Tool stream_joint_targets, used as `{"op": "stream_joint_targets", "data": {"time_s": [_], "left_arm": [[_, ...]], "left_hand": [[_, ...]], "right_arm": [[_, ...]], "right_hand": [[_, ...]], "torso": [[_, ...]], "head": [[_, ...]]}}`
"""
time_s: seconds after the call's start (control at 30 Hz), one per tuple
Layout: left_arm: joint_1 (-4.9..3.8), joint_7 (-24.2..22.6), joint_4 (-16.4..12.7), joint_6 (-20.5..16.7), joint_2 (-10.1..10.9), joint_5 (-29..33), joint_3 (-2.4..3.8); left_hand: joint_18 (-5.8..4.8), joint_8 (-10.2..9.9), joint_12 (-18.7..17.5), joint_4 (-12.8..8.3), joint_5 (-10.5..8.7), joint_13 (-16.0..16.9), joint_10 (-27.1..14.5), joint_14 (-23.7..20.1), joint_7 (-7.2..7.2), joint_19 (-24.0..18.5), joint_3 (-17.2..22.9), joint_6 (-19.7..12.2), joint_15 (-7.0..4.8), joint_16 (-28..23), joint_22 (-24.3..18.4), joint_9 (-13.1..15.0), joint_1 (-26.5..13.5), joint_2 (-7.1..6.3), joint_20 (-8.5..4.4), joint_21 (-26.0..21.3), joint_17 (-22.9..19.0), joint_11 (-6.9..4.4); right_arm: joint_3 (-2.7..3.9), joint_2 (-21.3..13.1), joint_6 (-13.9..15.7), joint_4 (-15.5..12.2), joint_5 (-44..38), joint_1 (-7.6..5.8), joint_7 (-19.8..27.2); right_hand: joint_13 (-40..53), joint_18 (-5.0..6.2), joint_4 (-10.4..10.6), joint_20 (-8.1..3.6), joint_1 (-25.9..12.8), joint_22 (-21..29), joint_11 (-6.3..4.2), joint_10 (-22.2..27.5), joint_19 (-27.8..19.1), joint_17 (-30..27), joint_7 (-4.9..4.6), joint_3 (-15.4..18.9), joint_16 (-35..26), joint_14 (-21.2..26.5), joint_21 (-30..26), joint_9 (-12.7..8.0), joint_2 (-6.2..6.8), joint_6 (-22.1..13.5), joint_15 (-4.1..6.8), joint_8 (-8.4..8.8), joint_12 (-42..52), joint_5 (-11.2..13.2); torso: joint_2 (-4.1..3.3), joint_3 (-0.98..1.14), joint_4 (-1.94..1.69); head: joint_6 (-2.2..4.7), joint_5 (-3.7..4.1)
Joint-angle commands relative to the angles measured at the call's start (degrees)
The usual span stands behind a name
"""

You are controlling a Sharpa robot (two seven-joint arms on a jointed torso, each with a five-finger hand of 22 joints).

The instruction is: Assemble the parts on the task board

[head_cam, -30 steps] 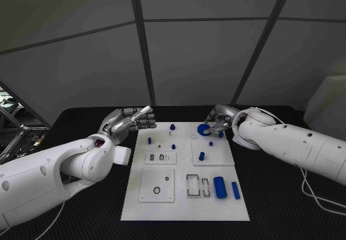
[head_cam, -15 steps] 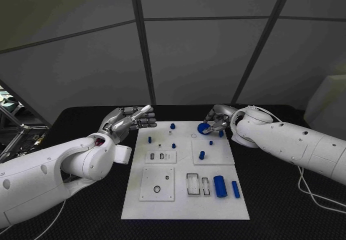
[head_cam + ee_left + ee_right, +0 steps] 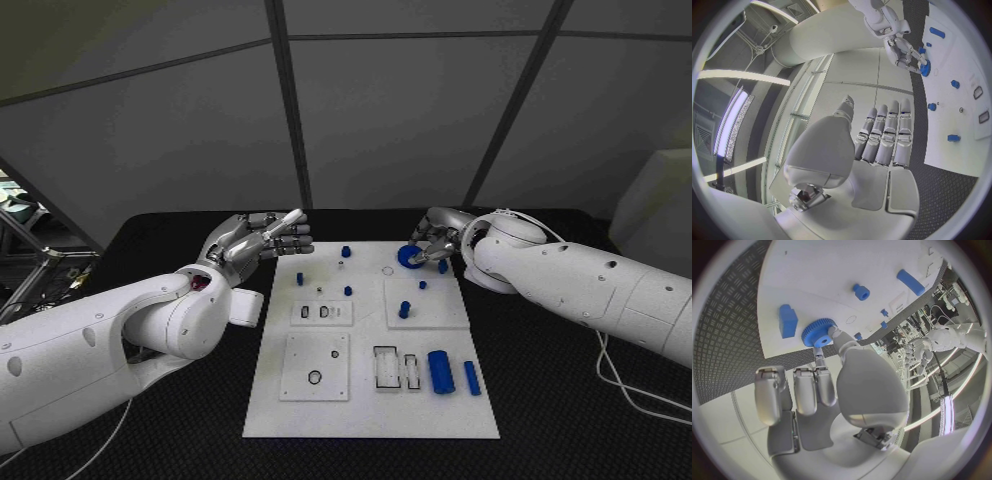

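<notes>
Fingers [image 3: 822,359] of the right hand [image 3: 437,240] pinch a blue gear [image 3: 410,256] at the far edge of the white board [image 3: 369,400]. Left hand [image 3: 264,241] hovers beside the board, fingers extended, holding nothing.

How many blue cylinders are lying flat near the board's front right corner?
2: a thick blue cylinder and a thinner one beside it on its right, both lying flat on the task board. Small upright blue parts farther back are not counted.

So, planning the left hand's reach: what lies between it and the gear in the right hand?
In the head view, only a small blue peg standing on the board's far edge.
</notes>
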State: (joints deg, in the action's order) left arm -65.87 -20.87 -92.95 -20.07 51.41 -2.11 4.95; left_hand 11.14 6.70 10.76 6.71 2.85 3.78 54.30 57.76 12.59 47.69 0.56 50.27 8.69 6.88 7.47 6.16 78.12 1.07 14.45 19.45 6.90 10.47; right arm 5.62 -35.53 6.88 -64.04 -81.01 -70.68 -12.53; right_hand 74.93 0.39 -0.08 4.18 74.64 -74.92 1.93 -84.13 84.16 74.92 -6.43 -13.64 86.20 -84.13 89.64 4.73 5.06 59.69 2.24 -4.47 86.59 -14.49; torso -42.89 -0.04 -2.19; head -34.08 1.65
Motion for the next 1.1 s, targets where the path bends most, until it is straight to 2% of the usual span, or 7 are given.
{"op": "stream_joint_targets", "data": {"time_s": [0.03,0.27,0.63,0.77,0.93,1.1], "left_arm": [[-0.09,-0.1,0.0,0.6,0.0,-0.3,0.06],[-0.09,-0.1,-0.1,0.6,0.0,-0.3,0.06],[-0.09,-0.1,-0.3,0.6,0.2,-0.3,0.06],[-0.09,-0.1,-0.4,0.5,0.2,-0.3,0.06],[-0.09,-0.1,-0.4,0.5,0.2,-0.3,0.06],[-0.10,-0.2,-0.5,0.2,0.1,-0.3,0.07]], "left_hand": [[-0.84,-0.3,-0.1,-0.4,0.15,0.0,-0.4,-0.2,0.27,-0.3,0.0,-0.1,-0.08,-0.2,-0.1,-0.1,0.0,0.26,0.11,-0.3,0.1,0.04],[-0.84,-0.3,-0.1,-0.4,0.15,0.0,-0.4,-0.2,0.27,-0.3,0.0,-0.1,-0.08,-0.2,-0.1,-0.1,0.0,0.26,0.11,-0.3,0.1,0.04],[-0.84,-0.4,-0.2,-0.4,0.16,0.0,-0.4,-0.2,0.28,-0.3,0.0,-0.1,-0.08,-0.2,-0.1,-0.1,0.0,0.31,0.12,-0.3,0.1,0.04],[-0.84,-0.4,-0.2,-0.4,0.16,0.0,-0.4,-0.2,0.28,-0.3,0.0,-0.1,-0.08,-0.2,-0.1,-0.1,0.0,0.31,0.12,-0.3,0.1,0.04],[-0.84,-0.4,-0.2,-0.4,0.16,0.0,-0.4,-0.2,0.28,-0.3,0.0,-0.1,-0.08,-0.2,-0.1,-0.1,0.0,0.31,0.12,-0.3,0.1,0.04],[-0.83,-0.4,-0.2,-0.5,0.15,0.0,-0.4,-0.2,0.29,-0.3,0.0,-0.1,-0.07,-0.3,-0.1,-0.1,0.0,0.33,0.13,-0.3,0.1,0.04]], "right_arm": [[-0.15,-0.1,0.8,-0.3,-0.7,0.16,1.2],[-0.14,-0.2,5.9,-1.6,-1.4,0.18,3.8],[-0.12,-0.9,12.9,-7.1,-5.2,0.19,5.4],[-0.12,-0.1,13.7,-8.8,-8.1,0.18,4.8],[-0.21,3.0,13.4,-8.5,-11.0,0.18,4.1],[-1.29,6.3,11.9,-6.9,-12.4,0.18,3.2]], "right_hand": [[11.3,-0.39,-0.6,-0.23,0.3,-15.1,-0.69,-3.8,5.8,6.0,0.63,-1.0,0.2,-4.0,0.4,0.7,-1.70,2.0,0.42,-1.01,0.5,-0.4],[11.8,-0.39,-1.8,-0.68,0.1,-15.1,-1.21,-4.1,5.8,6.2,1.20,-2.0,0.4,-4.0,0.4,1.2,-2.45,3.8,0.87,-1.32,0.9,-0.5],[12.1,-0.39,-2.6,-0.97,-0.9,-15.1,-1.49,-4.2,5.8,6.3,1.51,-2.1,0.4,-4.1,0.4,1.7,-2.18,4.7,1.14,-1.28,1.1,-0.4],[12.1,-0.39,-2.7,-1.01,-1.1,-15.1,-1.53,-4.2,5.8,6.3,1.55,-2.1,0.4,-4.1,0.4,1.7,-2.08,4.9,1.17,-1.26,1.1,-0.4],[12.1,-0.39,-2.8,-1.04,-1.3,-15.1,-1.57,-4.2,5.8,6.3,1.60,-2.0,0.4,-4.1,0.4,1.8,-2.01,5.0,1.21,-1.23,1.1,-0.4],[12.0,-0.39,-2.9,-1.09,-1.6,-15.1,-1.60,-4.2,5.8,6.1,1.62,-2.0,0.3,-4.0,0.4,1.8,-1.90,5.0,1.25,-1.11,1.1,-0.4]], "torso": [[0.02,0.02,0.00],[0.01,0.01,-0.05],[0.07,-0.05,-0.08],[0.04,-0.04,-0.14],[0.02,-0.06,-0.10],[-0.06,-0.05,-0.21]], "head": [[0.08,-0.02],[0.17,-0.04],[0.23,-0.28],[0.31,-0.36],[0.30,-0.62],[0.21,-0.73]]}}
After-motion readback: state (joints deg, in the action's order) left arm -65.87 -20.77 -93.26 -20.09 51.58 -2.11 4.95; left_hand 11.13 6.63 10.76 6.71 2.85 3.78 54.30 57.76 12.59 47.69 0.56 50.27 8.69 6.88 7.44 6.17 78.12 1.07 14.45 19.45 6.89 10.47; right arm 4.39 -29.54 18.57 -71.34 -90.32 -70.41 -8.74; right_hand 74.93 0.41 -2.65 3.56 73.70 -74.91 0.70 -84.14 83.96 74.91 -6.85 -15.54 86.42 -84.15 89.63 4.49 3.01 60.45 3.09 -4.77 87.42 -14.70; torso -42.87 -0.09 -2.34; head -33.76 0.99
